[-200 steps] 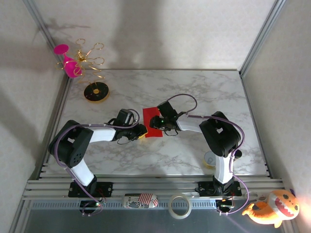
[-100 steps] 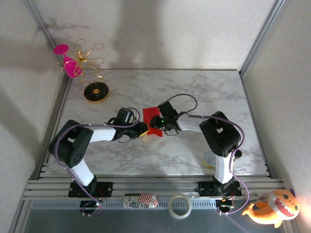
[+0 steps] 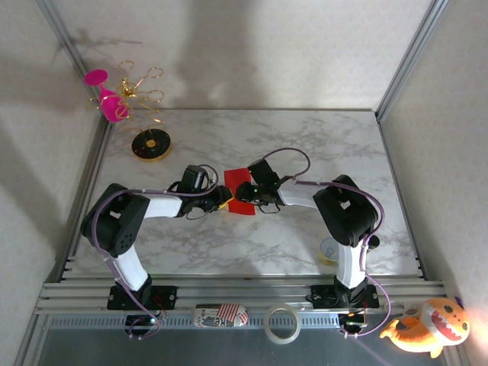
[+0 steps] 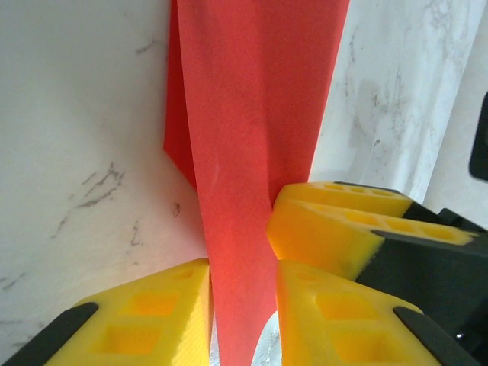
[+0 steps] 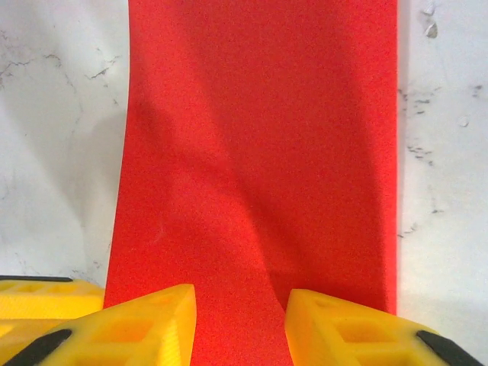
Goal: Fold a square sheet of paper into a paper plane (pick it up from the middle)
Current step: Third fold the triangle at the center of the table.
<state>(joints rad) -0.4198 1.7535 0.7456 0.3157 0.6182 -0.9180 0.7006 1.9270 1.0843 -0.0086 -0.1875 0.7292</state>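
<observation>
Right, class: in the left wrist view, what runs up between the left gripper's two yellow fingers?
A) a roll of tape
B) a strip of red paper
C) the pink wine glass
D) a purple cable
B: the red paper passes straight up through the gap of the left gripper, hemmed in closely on both sides.

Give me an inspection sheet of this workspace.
Surface: white marble table, no spills seen.
Job's things: red sheet of paper, partly folded, mid-table between both grippers.
Clutter: pink wine glass and gold rack far left; tape roll and plush toy by the near rail.
Grippers: left gripper straddles a raised strip of paper, grip unclear; right gripper jaws apart over the paper.
Cables: purple cables loop along both arms.
Surroundings: white walls, aluminium frame.
</observation>
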